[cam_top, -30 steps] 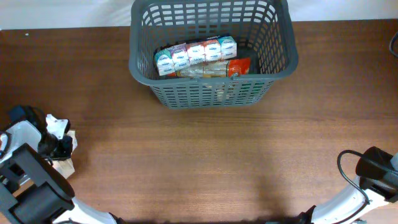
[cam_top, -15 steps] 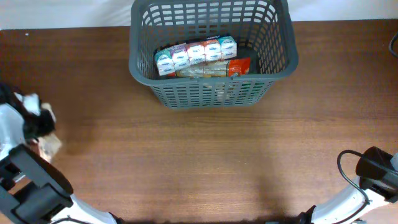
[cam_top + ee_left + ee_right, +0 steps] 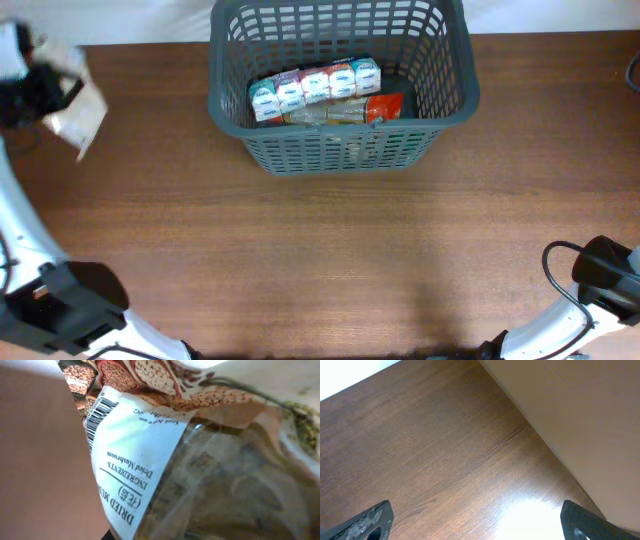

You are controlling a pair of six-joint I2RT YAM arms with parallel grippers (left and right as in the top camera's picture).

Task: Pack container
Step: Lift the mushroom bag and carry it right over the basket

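Observation:
The dark grey container (image 3: 455, 108) stands at the far middle of the table, holding a row of small cartons (image 3: 315, 83) and an orange packet (image 3: 385, 107). My left gripper (image 3: 40, 95) is raised at the far left, shut on a clear bag of dried mushrooms (image 3: 78, 115) with a white label. That bag fills the left wrist view (image 3: 210, 465); the fingers are hidden behind it. My right gripper (image 3: 475, 525) is open and empty over bare table at the near right corner.
The wooden table's right edge (image 3: 540, 440) runs close by the right gripper. The right arm's base and cable (image 3: 590, 280) sit at the near right corner. The left arm's base (image 3: 60, 315) is at the near left.
My left gripper has lifted the mushroom bag off the table's left side and carried it toward the far left corner. The right arm has not moved.

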